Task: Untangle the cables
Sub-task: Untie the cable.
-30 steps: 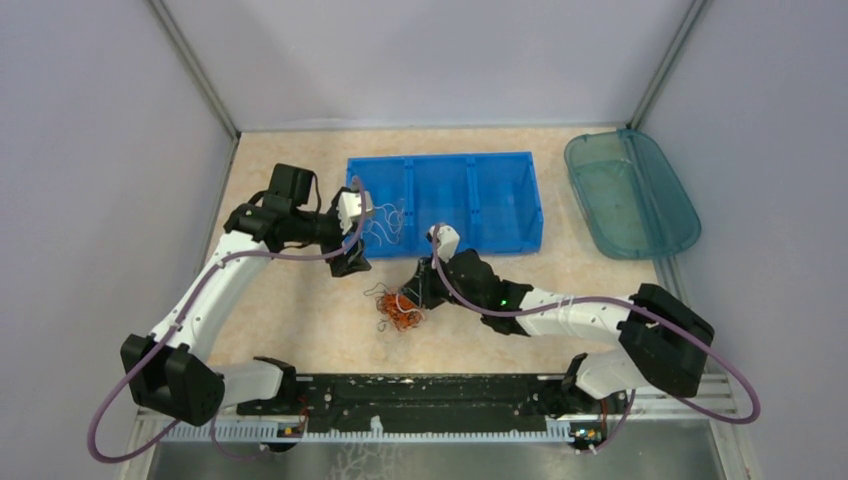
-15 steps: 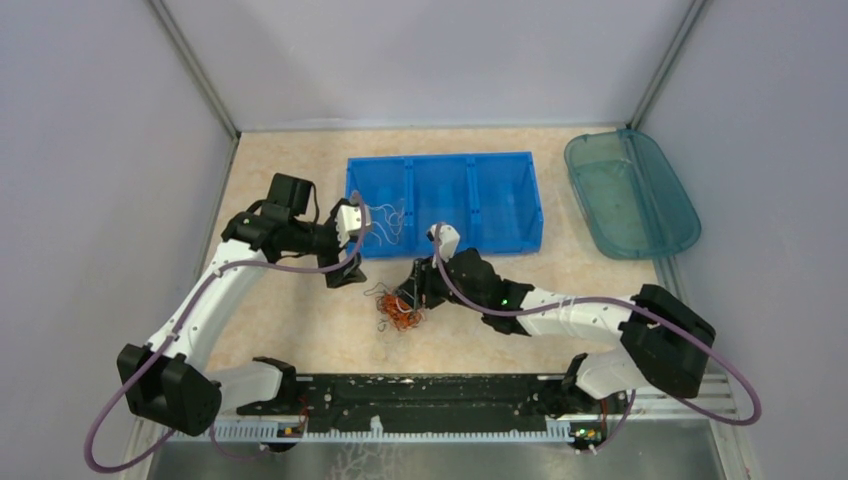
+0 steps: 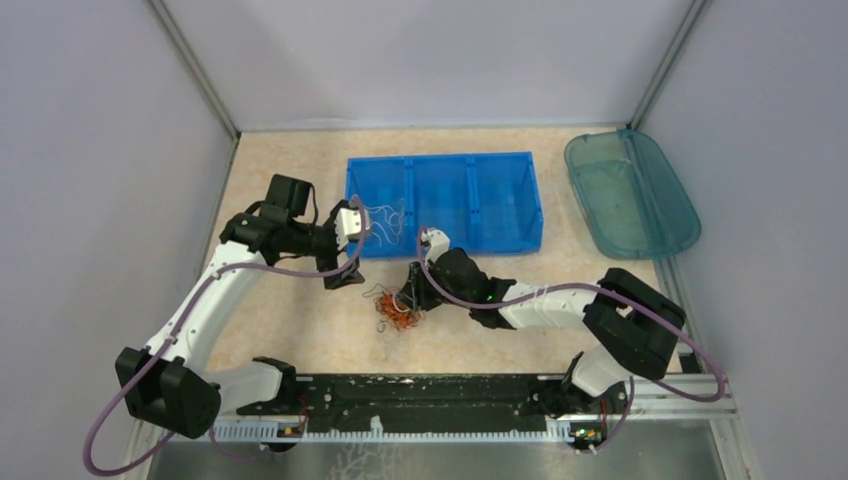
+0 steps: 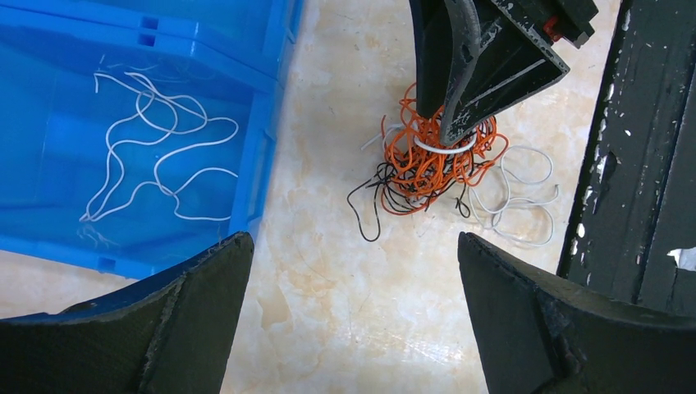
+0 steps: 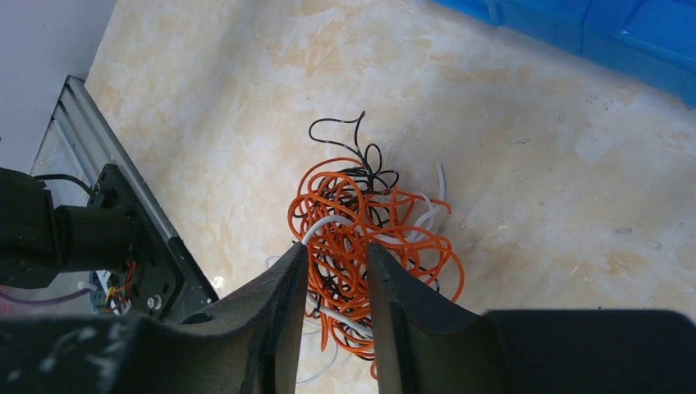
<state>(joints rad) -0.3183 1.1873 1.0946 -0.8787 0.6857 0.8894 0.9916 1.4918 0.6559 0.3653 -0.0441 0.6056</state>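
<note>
The pale marbled surface carries a blue three-compartment bin toward the back and a teal tray at the far right. The left end effector hangs over the bin's near left corner, its fingers spread wide and empty. The right end effector reaches down into the cables, its fingers a little apart and closing around a few orange and white strands. That tangle lies on the surface just in front of the bin. Loose white wires lie in the bin's left compartment.
</note>
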